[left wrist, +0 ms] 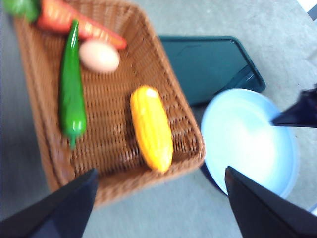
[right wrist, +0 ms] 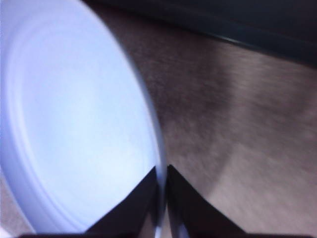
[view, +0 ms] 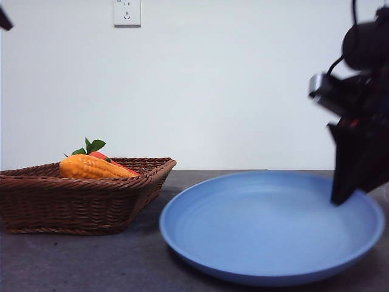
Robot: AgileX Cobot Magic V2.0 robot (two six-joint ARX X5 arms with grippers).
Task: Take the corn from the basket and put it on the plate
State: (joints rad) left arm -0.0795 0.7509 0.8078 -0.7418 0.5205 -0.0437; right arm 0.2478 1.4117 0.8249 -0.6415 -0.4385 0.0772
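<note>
Corn lies loose in the basket, untouched by either claw. Right gripper has its jaws nearly together, pinched on the plate rim; in the front view it shows as a big dark arm at the right edge, tip down at the right side of the plate. Left gripper hangs above the scene, jaws wide apart, nothing between them, framing the basket's near corner and the plate. In the left wrist frame, corn sits center, near the basket's lower-right wall; green pepper at left, egg and carrot upper left. Dark tray sits upper center, beside the basket, partly under the plate. Front frame: corn center-left, carrot leaves just behind it.
</note>
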